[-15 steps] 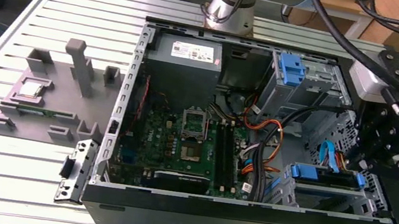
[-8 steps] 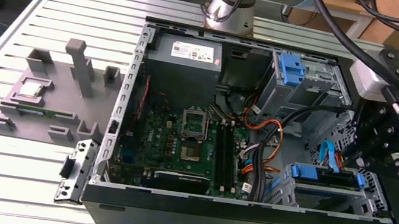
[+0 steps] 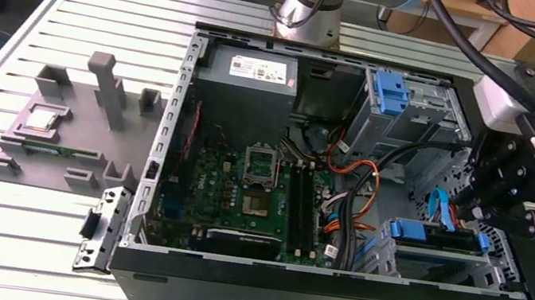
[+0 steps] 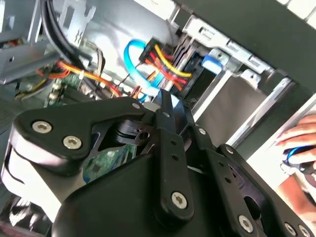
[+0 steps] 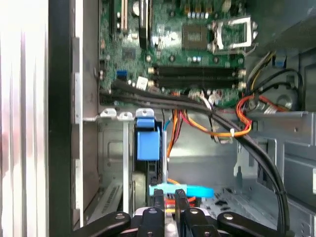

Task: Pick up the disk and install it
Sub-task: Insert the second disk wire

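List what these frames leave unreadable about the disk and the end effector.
- Disk: in the exterior view both blue ends of its carrier show, but whether it is fully seated cannot be told.
- Disk label: the drive cage wall hides it in the first wrist view.
- End effector: the first wrist view's frame edge cuts off the linkage.
- Contact with the blue cable: cannot tell.

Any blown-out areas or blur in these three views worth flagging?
First wrist view: the ribbed metal table beside the black computer case is washed out to near white, while the green motherboard reads clearly. Second wrist view: the black gripper close to the lens looks soft, and a pale patch at one corner is overexposed. Exterior view: uneven light, strong glare on the metal table.
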Robot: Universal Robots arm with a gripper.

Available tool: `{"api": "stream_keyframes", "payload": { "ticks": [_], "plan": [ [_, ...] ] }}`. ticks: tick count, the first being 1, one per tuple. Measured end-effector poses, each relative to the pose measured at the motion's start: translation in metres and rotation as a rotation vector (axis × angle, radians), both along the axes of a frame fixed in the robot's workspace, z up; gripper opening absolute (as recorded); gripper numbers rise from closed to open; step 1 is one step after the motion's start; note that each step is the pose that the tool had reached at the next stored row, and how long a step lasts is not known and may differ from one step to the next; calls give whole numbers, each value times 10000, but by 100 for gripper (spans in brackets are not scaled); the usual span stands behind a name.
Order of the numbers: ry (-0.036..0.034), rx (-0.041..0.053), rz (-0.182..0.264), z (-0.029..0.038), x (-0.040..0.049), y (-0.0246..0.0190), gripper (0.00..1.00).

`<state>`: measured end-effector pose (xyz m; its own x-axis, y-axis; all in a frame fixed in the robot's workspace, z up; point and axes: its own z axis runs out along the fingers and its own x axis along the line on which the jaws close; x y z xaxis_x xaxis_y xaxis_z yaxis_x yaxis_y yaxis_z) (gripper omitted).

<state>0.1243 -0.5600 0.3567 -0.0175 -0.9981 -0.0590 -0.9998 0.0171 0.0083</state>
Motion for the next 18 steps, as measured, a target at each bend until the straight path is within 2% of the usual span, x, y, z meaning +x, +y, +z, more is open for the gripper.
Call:
{"api": "stream_keyframes", "payload": {
  "ticks": [1,2,18],
  "plan": [
    [152,0,0,0,7,0,24],
    [173,1,0,0,7,0,24],
    [269,2,-2,0,7,0,24]
  ]
}}
